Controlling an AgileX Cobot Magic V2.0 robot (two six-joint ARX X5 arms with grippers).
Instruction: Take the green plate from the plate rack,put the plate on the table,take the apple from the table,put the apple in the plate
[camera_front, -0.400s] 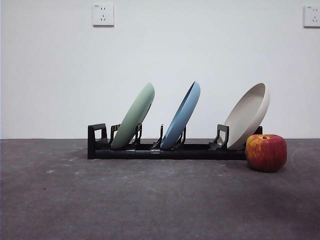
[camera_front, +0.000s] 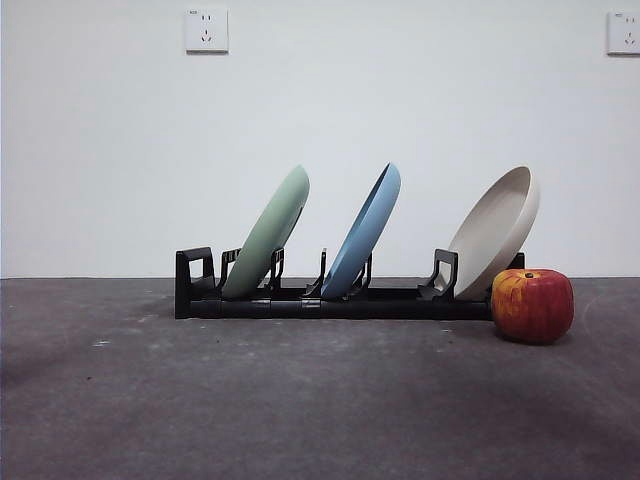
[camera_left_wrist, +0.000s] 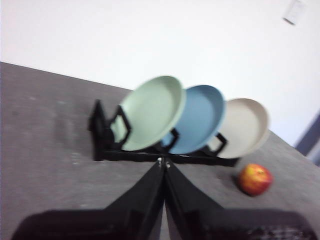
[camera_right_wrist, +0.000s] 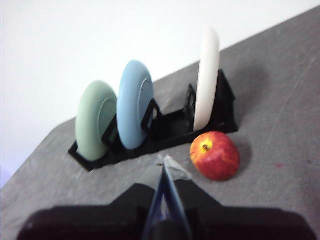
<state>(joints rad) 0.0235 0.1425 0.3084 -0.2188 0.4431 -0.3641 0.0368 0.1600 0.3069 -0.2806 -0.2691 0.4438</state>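
We see the wide, shallow, matte sage-green plate (camera_front: 268, 234) leaning in the end slot of the long, low black plastic plate rack (camera_front: 330, 300), with the glossy blue plate (camera_front: 364, 232) in the next slot and the beige plate (camera_front: 494, 232) in the far one. None of the task is done yet: the green plate sits in its slot and the round red-and-yellow apple (camera_front: 532, 305) rests on the rough dark grey table (camera_front: 300, 400), just beside the beige plate's end of the rack.

Our left gripper (camera_left_wrist: 163, 165) hangs above the table with its two black jaws pressed together, tips touching, holding nothing. The green plate stands straight ahead of it and a little beyond the tips, its hollow face turned toward us. Our right gripper (camera_right_wrist: 166, 165) is likewise closed and empty; the apple lies just ahead of its tips and slightly to one side, nearer than the rack.

We judge the plate to be stiff, light and thin-rimmed, probably smooth enough to slip between the pads. The best hold looks like the upper rim, which stands clear of the dividers and away from the blue plate; the jaws must open first and straddle that edge. Lifting along the plate's own tilt should keep it from catching the slot. The apple looks firm, round and apt to roll, so we would take it across its widest part.
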